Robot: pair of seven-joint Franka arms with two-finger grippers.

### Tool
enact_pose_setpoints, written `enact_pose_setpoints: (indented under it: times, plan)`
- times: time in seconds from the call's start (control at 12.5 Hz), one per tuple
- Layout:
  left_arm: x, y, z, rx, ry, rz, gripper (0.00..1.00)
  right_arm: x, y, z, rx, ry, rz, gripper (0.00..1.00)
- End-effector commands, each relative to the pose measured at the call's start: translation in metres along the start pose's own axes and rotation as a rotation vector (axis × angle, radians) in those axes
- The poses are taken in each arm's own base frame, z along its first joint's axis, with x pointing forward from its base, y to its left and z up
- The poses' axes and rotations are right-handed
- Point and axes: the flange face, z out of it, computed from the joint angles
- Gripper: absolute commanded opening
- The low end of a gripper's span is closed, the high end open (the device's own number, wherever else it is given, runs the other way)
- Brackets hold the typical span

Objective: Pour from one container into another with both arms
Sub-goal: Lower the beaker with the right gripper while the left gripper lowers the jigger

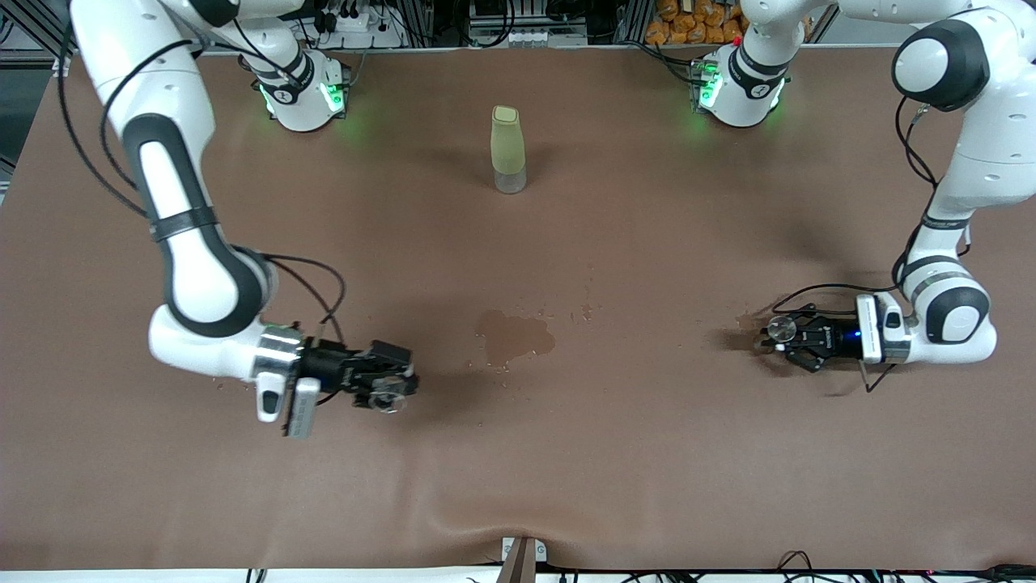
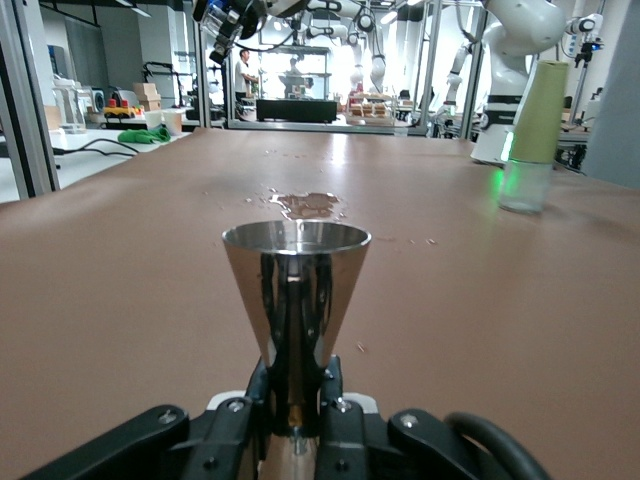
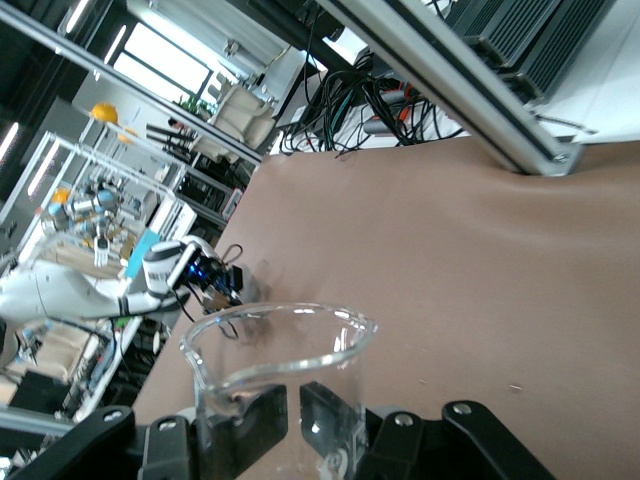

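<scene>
We've got the left gripper [image 1: 779, 338] clamped on the steel jigger [image 2: 296, 288], right gripper [image 1: 390, 390] clamped on the glass cup [image 3: 280, 385], well apart.

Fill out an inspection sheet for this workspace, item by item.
Surface: brown table cover, wet spill patch mid-table with small droplets beside it.
Job's things: steel jigger upright in the left hand; clear glass cup in the right hand.
Clutter: pale-green bottle standing between the arm bases.
Hands: both shut on their items, the left low over the table, the right higher, on opposite sides of it.
Cables: black leads looped along both arms.
Surroundings: lab racks, other robots.
</scene>
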Motion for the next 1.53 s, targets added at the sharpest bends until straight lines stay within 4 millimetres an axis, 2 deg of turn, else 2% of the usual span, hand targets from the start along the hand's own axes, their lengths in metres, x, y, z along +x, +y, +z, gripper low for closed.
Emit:
enact_pose_setpoints:
  times: [0.0, 0.24, 0.56, 0.88, 0.96, 1.04, 1.12, 1.2, 1.37, 1.45]
  plan:
    - [-0.004, 0.010, -0.007, -0.031, 0.023, 0.033, 0.00, -0.010, 0.039, -0.035, 0.016, -0.040, -0.105, 0.00]
    - [-0.011, 0.016, -0.011, -0.044, 0.022, 0.067, 0.00, -0.032, 0.078, -0.076, 0.051, -0.066, -0.222, 0.00]
    - [-0.016, 0.025, -0.009, -0.062, 0.085, 0.044, 0.00, -0.074, 0.136, -0.154, 0.099, -0.099, -0.398, 0.00]
    - [-0.037, 0.038, -0.010, -0.054, 0.114, 0.004, 0.00, -0.124, 0.192, -0.210, 0.087, -0.125, -0.587, 0.00]
    - [-0.037, 0.038, -0.010, -0.060, 0.112, 0.003, 0.00, -0.137, 0.204, -0.217, 0.091, -0.126, -0.610, 0.00]
    - [-0.038, 0.039, -0.010, -0.062, 0.112, 0.002, 0.08, -0.149, 0.215, -0.225, 0.089, -0.132, -0.627, 0.00]
    - [-0.038, 0.039, -0.010, -0.063, 0.111, -0.006, 0.73, -0.161, 0.225, -0.233, 0.085, -0.137, -0.642, 0.00]
    - [-0.039, 0.040, -0.009, -0.068, 0.109, -0.026, 1.00, -0.170, 0.233, -0.237, 0.087, -0.136, -0.671, 0.00]
    - [-0.038, 0.039, -0.015, -0.068, 0.096, -0.066, 1.00, -0.188, 0.249, -0.242, 0.091, -0.119, -0.736, 0.00]
    - [-0.039, 0.041, -0.025, -0.062, 0.073, -0.097, 1.00, -0.195, 0.254, -0.242, 0.094, -0.113, -0.760, 0.00]
